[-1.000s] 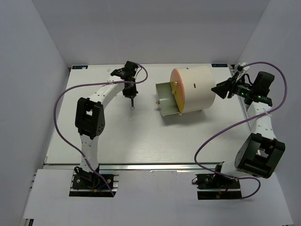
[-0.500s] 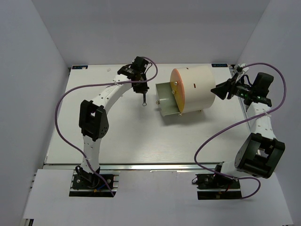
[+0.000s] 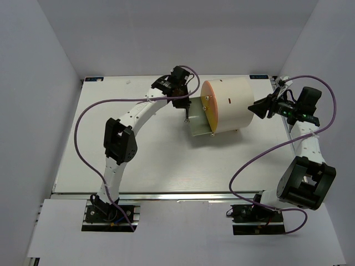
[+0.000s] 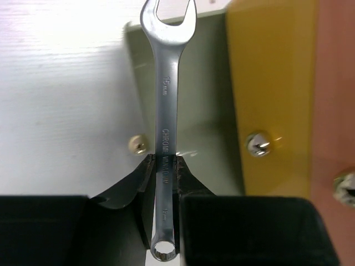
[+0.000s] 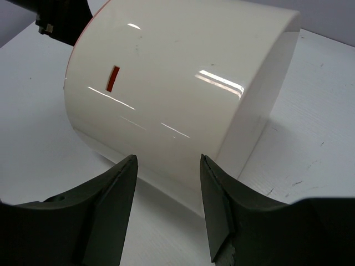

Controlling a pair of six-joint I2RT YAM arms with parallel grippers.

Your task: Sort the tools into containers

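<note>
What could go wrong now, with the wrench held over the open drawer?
1. The left gripper pinches the wrench near its ring end, so the long free end could swing or tip.
2. Its open end reaches the grey-green drawer wall, so it may land across the rim.
3. The right gripper is open to the right of the drum, not clamping it; a bump could shift it.

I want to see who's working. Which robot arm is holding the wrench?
The left arm: its fingers pinch the silver wrench at the open grey-green drawer. The right arm's fingers are open and empty beside the white drum.
</note>
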